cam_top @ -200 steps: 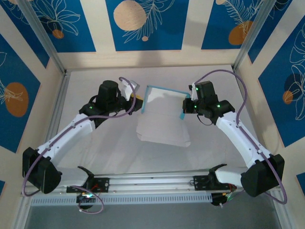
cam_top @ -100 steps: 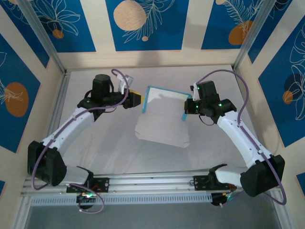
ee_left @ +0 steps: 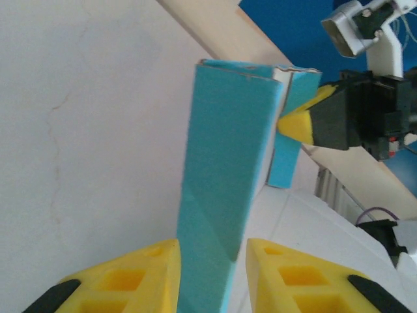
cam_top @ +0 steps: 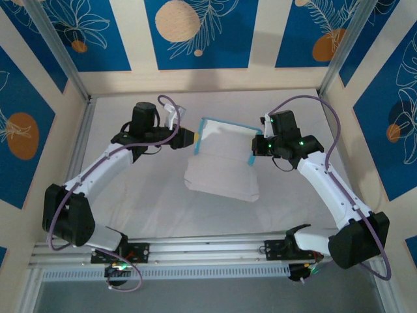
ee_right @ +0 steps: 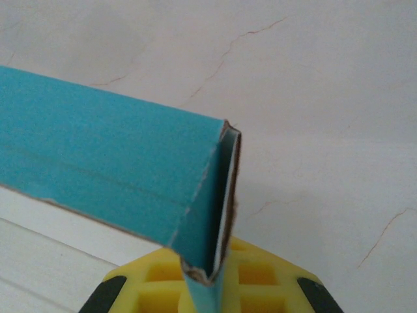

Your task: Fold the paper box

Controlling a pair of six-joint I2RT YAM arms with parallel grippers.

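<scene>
The paper box [cam_top: 221, 160] lies mid-table, half folded: white inside, with light-blue walls raised along its far, left and right edges and a white flap lying flat toward me. My left gripper [cam_top: 190, 138] is at the left wall. In the left wrist view its yellow fingers [ee_left: 133, 280] straddle that blue wall [ee_left: 228, 150], open, with a small gap on the right side. My right gripper [cam_top: 253, 149] is shut on the doubled right wall [ee_right: 111, 163], pinched at its corner between the yellow pads [ee_right: 260, 277]. Its yellow tip [ee_left: 296, 124] also shows beyond the box.
The white table [cam_top: 143, 195] is fenced by a metal frame [cam_top: 71, 78] and blue-patterned panels. A rail with both arm bases [cam_top: 208, 251] runs along the near edge. Bare surface lies left, right and in front of the box.
My left gripper has turned somewhat but stayed at the left wall. The right gripper keeps its hold, and the box has barely shifted.
</scene>
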